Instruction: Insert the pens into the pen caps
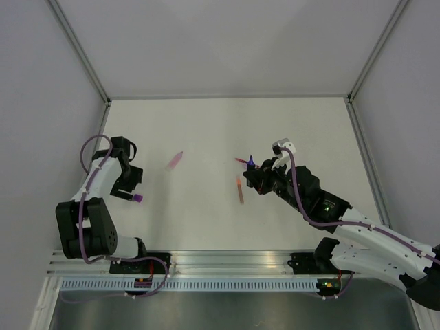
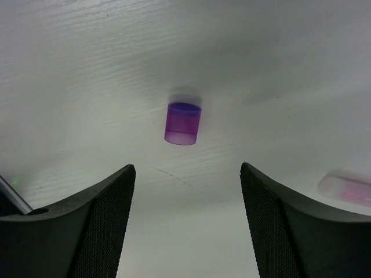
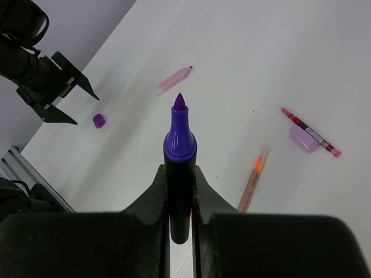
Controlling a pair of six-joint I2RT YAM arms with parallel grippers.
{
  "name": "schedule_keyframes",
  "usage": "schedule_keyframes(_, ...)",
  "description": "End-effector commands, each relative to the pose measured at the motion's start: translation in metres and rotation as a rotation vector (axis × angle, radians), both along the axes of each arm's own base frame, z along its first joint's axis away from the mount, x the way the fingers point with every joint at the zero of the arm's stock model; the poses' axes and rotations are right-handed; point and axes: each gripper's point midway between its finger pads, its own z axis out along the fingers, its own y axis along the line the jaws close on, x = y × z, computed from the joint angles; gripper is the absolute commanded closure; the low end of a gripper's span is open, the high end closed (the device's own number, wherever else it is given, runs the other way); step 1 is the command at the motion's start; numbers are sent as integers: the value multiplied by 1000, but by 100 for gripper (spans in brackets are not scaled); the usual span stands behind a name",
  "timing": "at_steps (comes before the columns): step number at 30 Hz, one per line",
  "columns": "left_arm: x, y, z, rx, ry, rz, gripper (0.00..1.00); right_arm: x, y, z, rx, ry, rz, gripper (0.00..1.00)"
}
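Observation:
My right gripper is shut on a black marker pen with a purple tip, held above the table at centre right. My left gripper is open and empty, low over the table, and a small purple cap stands just beyond its fingertips; the cap also shows in the top view. A pink pen lies at mid-left. An orange pen lies near my right gripper. A thin red-pink pen lies beside a pale pink cap.
The white table is fenced by walls and metal posts at left, back and right. An aluminium rail with the arm bases runs along the near edge. The pink pen's blurred end shows at the right edge of the left wrist view.

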Motion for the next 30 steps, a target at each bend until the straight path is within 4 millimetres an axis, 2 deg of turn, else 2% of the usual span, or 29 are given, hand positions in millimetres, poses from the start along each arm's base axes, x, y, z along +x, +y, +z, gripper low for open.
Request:
schedule_keyframes(1,-4,10,-1,34,56,47,23,0,-1,14,48,-29,-5,100)
schedule_keyframes(5,4,8,-12,16,64,9,23,2,-3,13,42,-31,-17,100)
schedule_keyframes(12,6,9,-42,-4,133,10,25,0,0,13,45,-27,-1,100)
schedule_keyframes(20,3,11,-64,-3,154,21,27,0,-1,13,45,-28,-2,100)
schedule_keyframes(30,-9,15,-85,2,199,31,36,0,1,12,45,-23,2,100)
